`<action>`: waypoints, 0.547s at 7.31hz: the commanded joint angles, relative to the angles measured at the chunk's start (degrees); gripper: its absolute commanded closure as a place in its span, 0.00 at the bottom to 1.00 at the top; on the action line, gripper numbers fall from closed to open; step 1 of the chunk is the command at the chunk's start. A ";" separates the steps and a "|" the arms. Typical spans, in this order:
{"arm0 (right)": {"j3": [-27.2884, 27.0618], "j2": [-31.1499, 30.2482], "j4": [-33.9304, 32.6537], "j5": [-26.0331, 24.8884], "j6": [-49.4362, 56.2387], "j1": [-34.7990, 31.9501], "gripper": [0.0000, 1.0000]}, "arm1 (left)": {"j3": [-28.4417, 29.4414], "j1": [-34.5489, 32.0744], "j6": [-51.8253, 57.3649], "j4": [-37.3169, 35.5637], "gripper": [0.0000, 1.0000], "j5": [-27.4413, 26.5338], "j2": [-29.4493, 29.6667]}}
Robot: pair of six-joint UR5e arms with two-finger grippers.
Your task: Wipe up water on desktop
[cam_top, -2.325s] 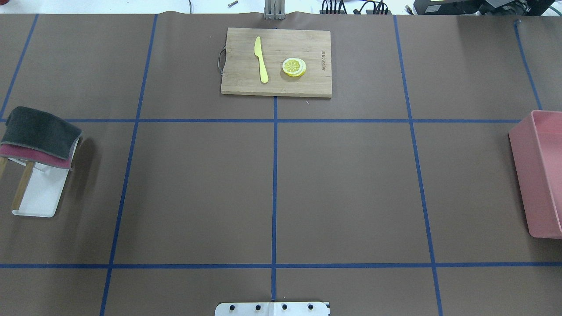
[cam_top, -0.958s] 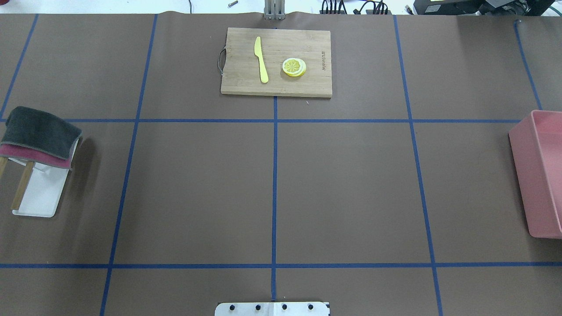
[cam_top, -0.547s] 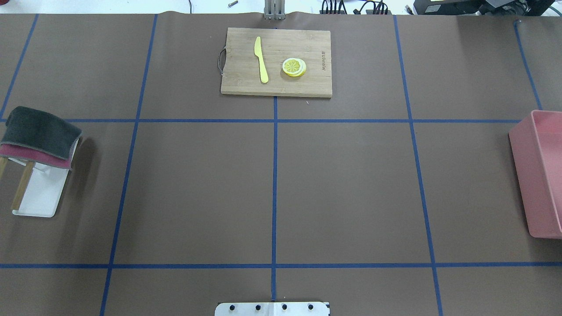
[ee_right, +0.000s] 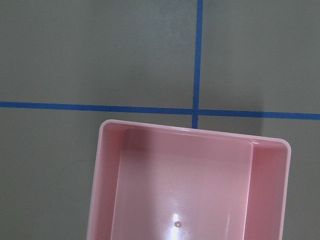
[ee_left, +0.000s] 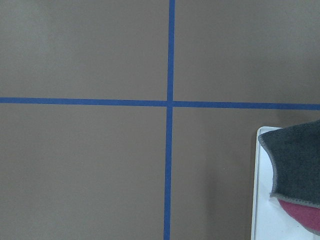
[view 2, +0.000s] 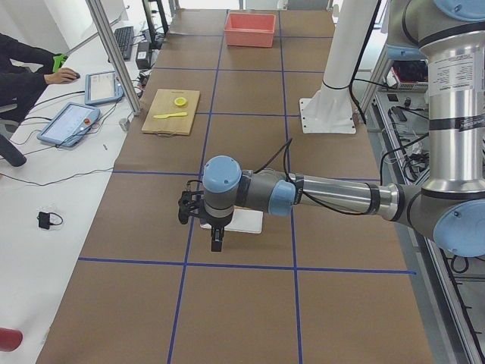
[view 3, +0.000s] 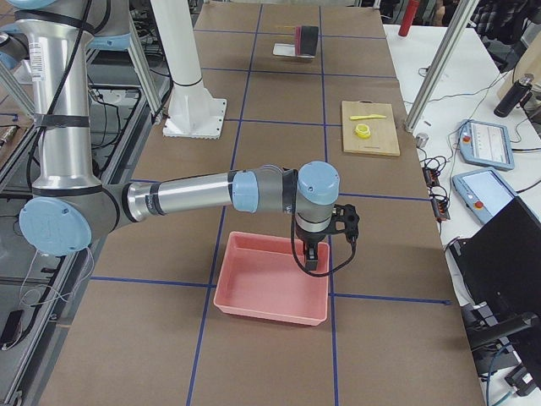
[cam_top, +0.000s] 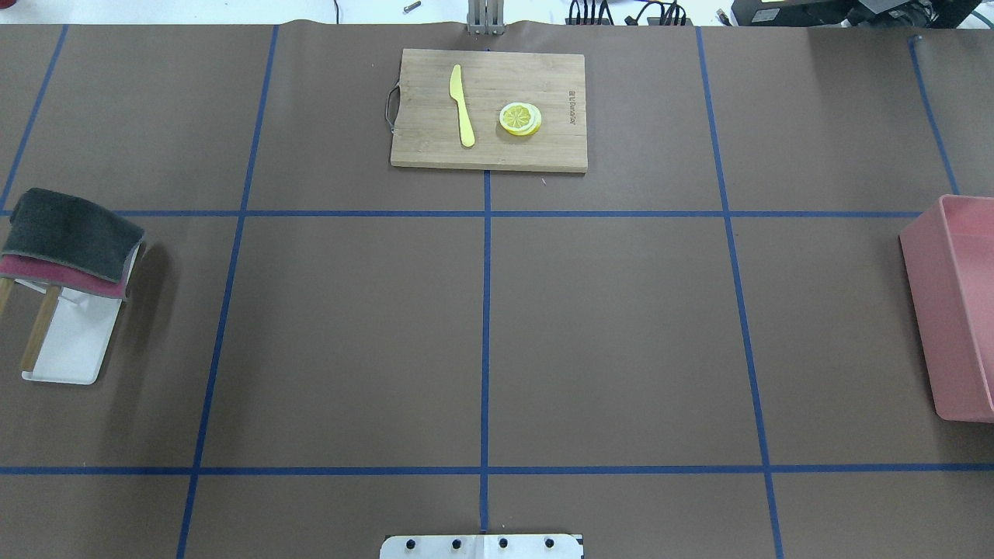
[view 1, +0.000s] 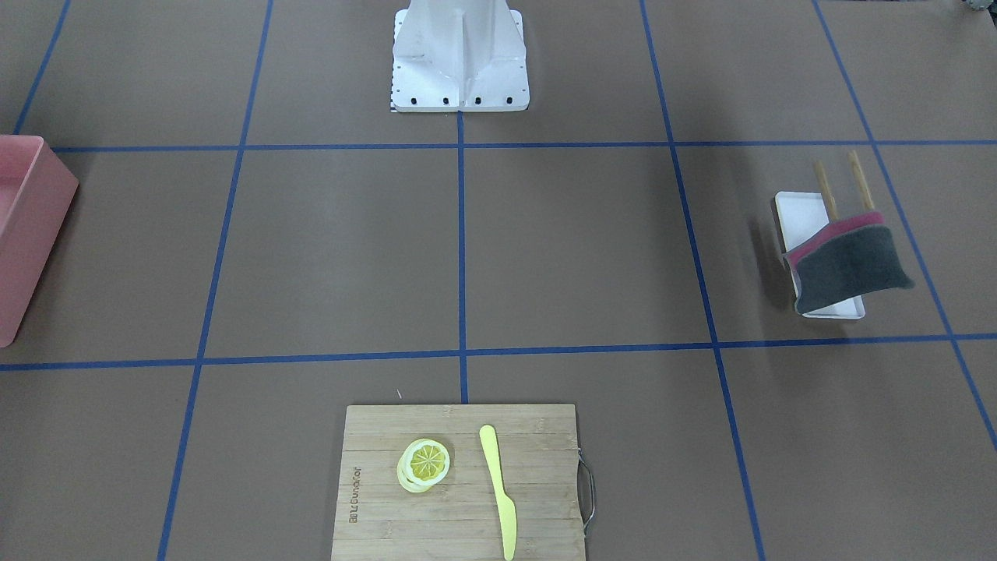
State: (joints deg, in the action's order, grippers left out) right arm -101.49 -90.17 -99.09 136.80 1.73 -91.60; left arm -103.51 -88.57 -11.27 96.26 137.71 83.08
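The brown desktop (cam_top: 349,334) with its blue tape grid fills the overhead view, and I make out no water on it. A dark grey cloth (cam_top: 70,233) lies over a red cloth on a small rack at the robot's left; a corner of the grey cloth (ee_left: 300,160) shows in the left wrist view. My left gripper (view 2: 217,241) hangs to the left of that rack's white tray. My right gripper (view 3: 311,258) hangs over the pink bin (view 3: 270,279). Both grippers show only in the side views, so I cannot tell whether they are open or shut.
A bamboo cutting board (cam_top: 489,109) at the far middle carries a yellow knife (cam_top: 462,105) and lemon slices (cam_top: 520,119). The pink bin (cam_top: 963,310) sits at the right edge, the white tray (cam_top: 74,341) at the left. The robot's base plate (cam_top: 481,546) is at the near edge.
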 commanded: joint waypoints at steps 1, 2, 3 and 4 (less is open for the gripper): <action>-0.38 -0.62 0.30 0.13 0.47 0.02 0.00 | -0.55 0.58 -10.61 1.11 0.02 1.59 2.25; -0.20 -0.62 1.52 0.22 0.47 0.02 0.00 | 0.14 0.85 -17.23 4.77 0.02 1.60 2.96; -0.29 -0.54 1.44 0.57 0.21 0.02 0.00 | 2.15 1.90 -18.86 9.68 0.02 1.94 3.14; -0.46 -0.54 1.36 0.92 0.12 0.02 0.00 | 7.65 2.08 -21.75 13.91 0.02 3.60 6.97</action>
State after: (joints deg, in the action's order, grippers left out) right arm -101.80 -90.71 -97.81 137.31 2.00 -91.58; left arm -100.68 -87.03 -29.08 104.90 139.94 86.98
